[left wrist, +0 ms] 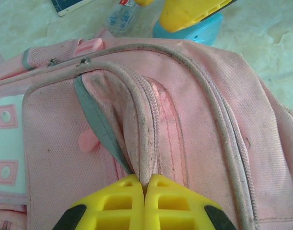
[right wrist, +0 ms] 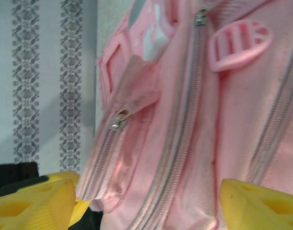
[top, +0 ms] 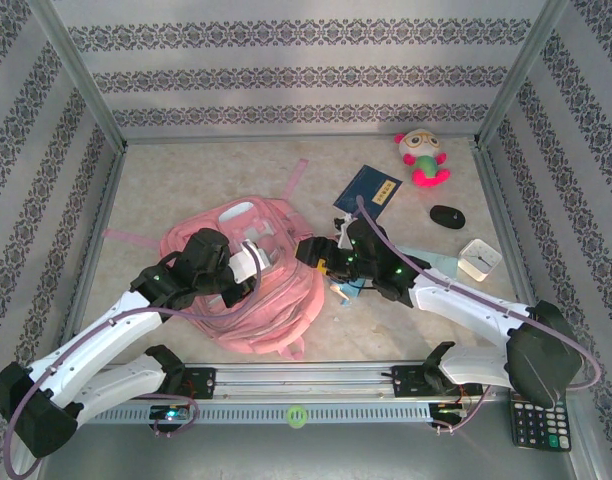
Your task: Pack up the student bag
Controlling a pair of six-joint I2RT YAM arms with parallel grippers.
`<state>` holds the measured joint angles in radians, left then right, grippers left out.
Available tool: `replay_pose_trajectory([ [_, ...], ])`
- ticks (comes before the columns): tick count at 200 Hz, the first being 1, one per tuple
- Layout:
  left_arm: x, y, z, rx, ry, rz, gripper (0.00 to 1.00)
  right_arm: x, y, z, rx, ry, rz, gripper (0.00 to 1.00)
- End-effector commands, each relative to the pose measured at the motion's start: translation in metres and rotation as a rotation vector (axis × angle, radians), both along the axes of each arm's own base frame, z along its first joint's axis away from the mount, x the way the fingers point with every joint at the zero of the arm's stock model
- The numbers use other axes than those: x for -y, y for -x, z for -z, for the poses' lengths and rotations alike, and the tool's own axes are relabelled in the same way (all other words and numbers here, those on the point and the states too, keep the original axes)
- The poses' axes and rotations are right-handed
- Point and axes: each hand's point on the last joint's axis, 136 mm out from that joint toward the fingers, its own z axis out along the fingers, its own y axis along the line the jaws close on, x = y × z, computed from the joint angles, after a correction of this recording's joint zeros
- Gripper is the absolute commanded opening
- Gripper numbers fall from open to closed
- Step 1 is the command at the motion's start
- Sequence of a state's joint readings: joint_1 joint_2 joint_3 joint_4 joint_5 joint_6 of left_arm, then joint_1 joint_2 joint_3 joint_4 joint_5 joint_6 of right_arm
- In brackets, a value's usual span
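Opening the student bag (left wrist: 218, 110): pinching a zip-edge fold in clamped left pincer (left wrist: 145, 181), poising wide right pincer (right wrist: 146, 206) by left-of-centre zip pull (right wrist: 118, 120); next, probably gripping it.

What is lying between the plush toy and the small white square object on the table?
A black oval object, likely a computer mouse, lies there, apart from both the plush toy and the white square object. The top external view shows it.
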<state>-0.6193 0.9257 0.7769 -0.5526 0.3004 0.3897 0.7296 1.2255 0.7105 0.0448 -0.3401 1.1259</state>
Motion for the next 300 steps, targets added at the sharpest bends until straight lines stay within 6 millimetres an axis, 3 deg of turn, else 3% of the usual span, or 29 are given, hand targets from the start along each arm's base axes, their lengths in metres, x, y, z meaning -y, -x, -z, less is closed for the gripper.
replay_pose_trajectory([
  [1,0.015,-0.013,-0.034,0.135,0.101,0.052,0.0,0.012,0.001,0.013,-0.064,0.026,0.087,0.8],
  [28,0.015,-0.014,-0.036,0.15,0.101,0.055,0.0,-0.001,0.005,0.015,-0.084,-0.005,0.059,0.8],
  [62,0.015,-0.018,-0.04,0.176,0.102,0.047,0.0,-0.004,0.013,0.032,-0.123,0.018,0.052,0.78],
  [126,0.02,-0.031,-0.043,0.222,0.103,0.036,0.0,-0.017,0.027,0.028,-0.11,-0.038,0.045,0.52],
  [172,0.029,-0.038,-0.038,0.224,0.087,0.077,0.0,-0.018,0.027,0.024,-0.071,-0.066,0.09,0.15],
  [196,0.028,-0.054,-0.031,0.26,0.029,0.063,0.0,-0.012,0.032,0.023,-0.037,-0.067,0.155,0.0],
  [240,0.037,-0.084,-0.018,0.284,-0.061,0.079,0.0,-0.011,0.041,0.011,0.059,-0.092,0.264,0.0],
  [249,0.037,-0.086,-0.02,0.286,-0.062,0.075,0.04,-0.015,0.041,0.009,0.073,-0.104,0.268,0.0],
  [268,0.033,-0.081,-0.023,0.274,-0.051,0.063,0.25,-0.024,0.038,0.007,0.089,-0.115,0.262,0.0],
  [288,0.028,-0.059,-0.032,0.228,-0.008,0.073,0.54,-0.032,0.033,0.005,0.112,-0.118,0.25,0.0],
  [300,0.025,-0.045,-0.034,0.197,0.014,0.085,0.64,-0.036,0.031,0.002,0.12,-0.116,0.232,0.0],
])
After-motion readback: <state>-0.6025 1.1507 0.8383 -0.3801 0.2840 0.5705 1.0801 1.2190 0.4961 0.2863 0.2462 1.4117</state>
